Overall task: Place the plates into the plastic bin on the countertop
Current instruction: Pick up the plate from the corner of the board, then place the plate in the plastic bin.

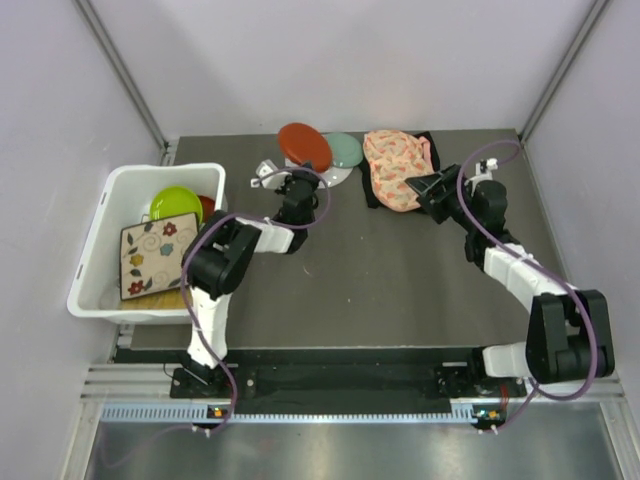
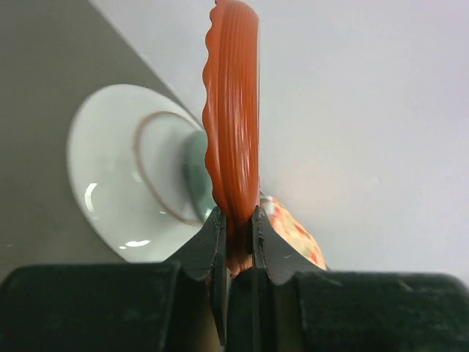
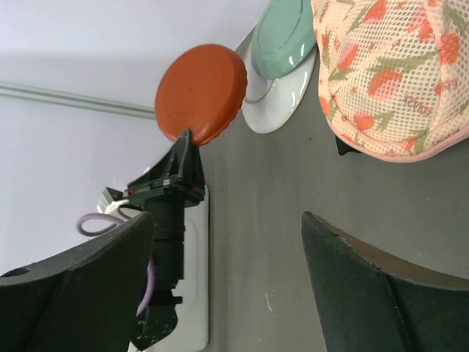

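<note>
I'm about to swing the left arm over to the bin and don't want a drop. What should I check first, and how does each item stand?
1. Left gripper shut on the red round ribbed plate: ok, pinching its rim.
2. Plate off the dark grey countertop: ok, raised.
3. Grip firm enough for the swing: cannot tell; only the edge is pinched.
4. Right gripper out of the way: ok, open beside the pink floral mesh fabric.
5. Room in the white plastic bin: ok, the lime round plate and floral square plate leave space.
</note>
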You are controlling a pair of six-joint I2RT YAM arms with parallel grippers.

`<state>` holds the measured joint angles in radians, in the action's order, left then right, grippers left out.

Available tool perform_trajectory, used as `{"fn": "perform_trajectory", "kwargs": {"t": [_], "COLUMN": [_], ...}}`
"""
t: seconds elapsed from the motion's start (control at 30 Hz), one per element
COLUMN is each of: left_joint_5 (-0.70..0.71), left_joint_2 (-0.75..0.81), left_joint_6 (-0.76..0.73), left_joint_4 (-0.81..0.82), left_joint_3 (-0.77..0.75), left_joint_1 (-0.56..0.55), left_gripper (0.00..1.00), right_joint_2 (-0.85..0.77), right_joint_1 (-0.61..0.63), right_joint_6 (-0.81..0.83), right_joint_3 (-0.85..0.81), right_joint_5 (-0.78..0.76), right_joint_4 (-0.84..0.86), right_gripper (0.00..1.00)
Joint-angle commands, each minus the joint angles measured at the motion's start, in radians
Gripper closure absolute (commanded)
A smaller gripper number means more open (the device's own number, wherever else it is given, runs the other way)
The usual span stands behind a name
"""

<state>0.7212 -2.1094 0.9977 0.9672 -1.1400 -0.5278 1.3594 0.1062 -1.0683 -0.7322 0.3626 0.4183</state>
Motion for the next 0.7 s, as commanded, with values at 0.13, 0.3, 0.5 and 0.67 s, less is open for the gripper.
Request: {"fn": "perform_trajectory", "kwargs": {"t": [0.13, 0.3, 0.5, 0.67], "left_joint_5": [-0.304, -0.365, -0.307, -0.182], "left_joint_2": [0.284, 0.508, 0.747, 0.888], "left_joint_6": [-0.253, -0.520, -0.784, -0.896], "left_joint_4": [-0.057, -0.325, -0.767, -1.141], "left_joint_3": [0.069, 0.076, 0.033, -0.058], "left_joint_1": [-0.008, -0.005, 0.020, 0.074], "left_gripper": [1.00, 1.00, 1.00, 1.00], "right_joint_2": [-0.207, -0.298, -0.350, -0.339], "right_joint_1": [-0.011, -0.011, -0.011, -0.011], "right_joint_6": [0.056, 0.093, 0.117, 0.116], "right_joint_3": [0.068, 0.083, 0.100, 0.108], "right_joint_5": [-0.050, -0.076, -0.100, -0.097], "right_joint_4": [-0.084, -0.167, -0.210, -0.197], "right_gripper": [0.18, 0.16, 0.15, 0.15]}}
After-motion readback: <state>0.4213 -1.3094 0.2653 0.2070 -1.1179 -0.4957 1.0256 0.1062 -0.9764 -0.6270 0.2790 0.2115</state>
